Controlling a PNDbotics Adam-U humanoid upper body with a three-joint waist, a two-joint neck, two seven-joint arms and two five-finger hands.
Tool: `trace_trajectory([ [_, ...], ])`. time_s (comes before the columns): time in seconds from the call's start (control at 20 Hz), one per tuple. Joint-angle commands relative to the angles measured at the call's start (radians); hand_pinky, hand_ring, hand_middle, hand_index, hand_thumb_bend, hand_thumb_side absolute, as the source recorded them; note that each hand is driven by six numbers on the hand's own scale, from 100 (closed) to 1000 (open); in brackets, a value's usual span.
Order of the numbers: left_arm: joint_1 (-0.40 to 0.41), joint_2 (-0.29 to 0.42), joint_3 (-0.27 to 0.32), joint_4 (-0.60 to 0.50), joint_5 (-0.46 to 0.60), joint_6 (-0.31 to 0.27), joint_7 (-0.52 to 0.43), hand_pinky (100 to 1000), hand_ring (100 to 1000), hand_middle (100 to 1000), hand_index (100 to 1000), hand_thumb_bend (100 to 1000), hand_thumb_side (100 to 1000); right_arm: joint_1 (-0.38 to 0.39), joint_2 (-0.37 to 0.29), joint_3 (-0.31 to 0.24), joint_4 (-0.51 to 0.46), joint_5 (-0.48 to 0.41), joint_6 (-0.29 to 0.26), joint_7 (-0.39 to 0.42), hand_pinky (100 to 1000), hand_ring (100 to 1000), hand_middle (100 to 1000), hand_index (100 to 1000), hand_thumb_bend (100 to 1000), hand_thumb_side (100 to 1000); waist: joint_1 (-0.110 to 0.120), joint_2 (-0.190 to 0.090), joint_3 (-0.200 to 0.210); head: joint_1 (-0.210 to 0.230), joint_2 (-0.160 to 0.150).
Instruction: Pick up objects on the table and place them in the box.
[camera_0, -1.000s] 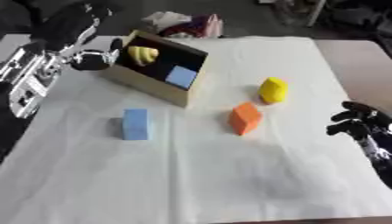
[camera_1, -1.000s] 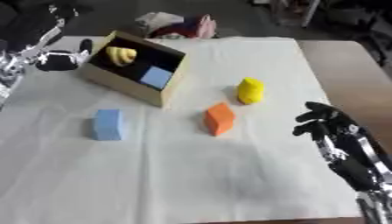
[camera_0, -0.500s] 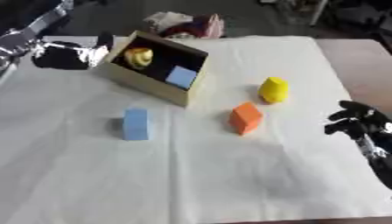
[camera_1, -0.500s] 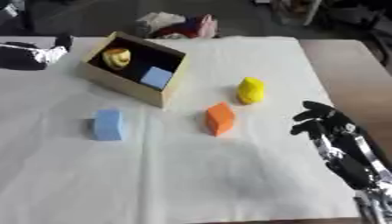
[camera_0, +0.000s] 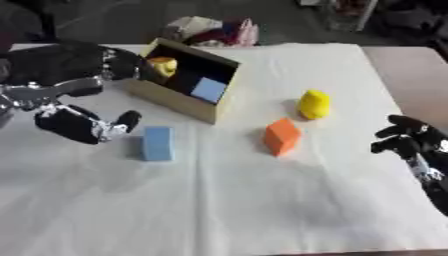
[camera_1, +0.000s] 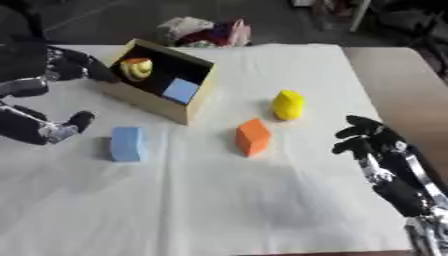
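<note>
A cardboard box sits upright at the back left, its opening facing up. Inside it are a yellow thing and a light blue block. On the white cloth lie a blue block, an orange block and a yellow thing. My left hand hangs open left of the blue block, its thumb well higher than the block, and it holds nothing. Its upper fingers reach toward the box's left end. My right hand rests open at the right edge, empty.
A white cloth covers the table. Bare wooden tabletop shows along the right. A bundle of cloth lies behind the box at the far edge.
My left hand has come from beside the box's left end toward the blue block. The right hand and the blocks have stayed where they were.
</note>
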Motion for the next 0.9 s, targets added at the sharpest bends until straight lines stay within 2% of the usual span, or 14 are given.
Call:
trace_trajectory([
  [0.05, -0.03, -0.029, -0.029, 0.076, -0.044, 0.043, -0.007, 803, 801, 808, 933, 100, 349, -0.006, -0.023, -0.002, -0.013, 0.0, -0.003, 0.005, 742, 604, 665, 861, 100, 470, 0.001, -0.019, -0.002, 0.001, -0.01],
  [0.2, -0.053, -0.073, -0.055, 0.158, -0.092, 0.062, -0.009, 808, 808, 816, 939, 110, 389, -0.006, -0.023, -0.001, -0.012, -0.001, -0.003, 0.008, 742, 604, 665, 861, 100, 470, -0.001, -0.021, -0.003, 0.004, -0.009],
  [0.3, -0.067, -0.097, -0.065, 0.204, -0.122, 0.061, -0.01, 809, 810, 817, 940, 130, 395, -0.006, -0.021, -0.001, -0.012, -0.002, -0.003, 0.009, 742, 604, 665, 861, 100, 470, -0.001, -0.021, -0.004, 0.003, -0.009],
  [0.45, -0.083, -0.126, -0.076, 0.26, -0.156, 0.053, 0.005, 813, 813, 821, 942, 149, 449, -0.005, -0.021, 0.001, -0.012, -0.002, -0.002, 0.012, 742, 604, 665, 861, 100, 470, -0.001, -0.021, -0.004, 0.003, -0.008],
  [0.55, -0.087, -0.14, -0.083, 0.289, -0.18, 0.042, 0.009, 820, 821, 830, 949, 187, 508, -0.005, -0.02, 0.0, -0.013, -0.002, -0.001, 0.012, 742, 604, 665, 861, 100, 470, -0.001, -0.021, -0.005, 0.003, -0.009],
  [0.7, -0.087, -0.153, -0.091, 0.323, -0.216, 0.018, -0.001, 827, 828, 837, 956, 241, 549, -0.004, -0.019, -0.001, -0.013, -0.002, -0.001, 0.011, 742, 604, 665, 861, 100, 470, -0.001, -0.02, -0.007, 0.001, -0.011],
  [0.75, -0.087, -0.156, -0.092, 0.332, -0.226, 0.011, -0.006, 832, 832, 841, 959, 287, 571, -0.004, -0.019, -0.001, -0.013, -0.002, -0.001, 0.012, 742, 604, 665, 861, 100, 469, -0.001, -0.019, -0.007, 0.002, -0.01],
  [0.9, -0.086, -0.165, -0.093, 0.358, -0.26, -0.01, -0.015, 834, 833, 841, 959, 338, 546, -0.003, -0.019, -0.001, -0.013, -0.002, 0.0, 0.012, 742, 604, 665, 861, 100, 470, -0.001, -0.018, -0.007, 0.003, -0.009],
])
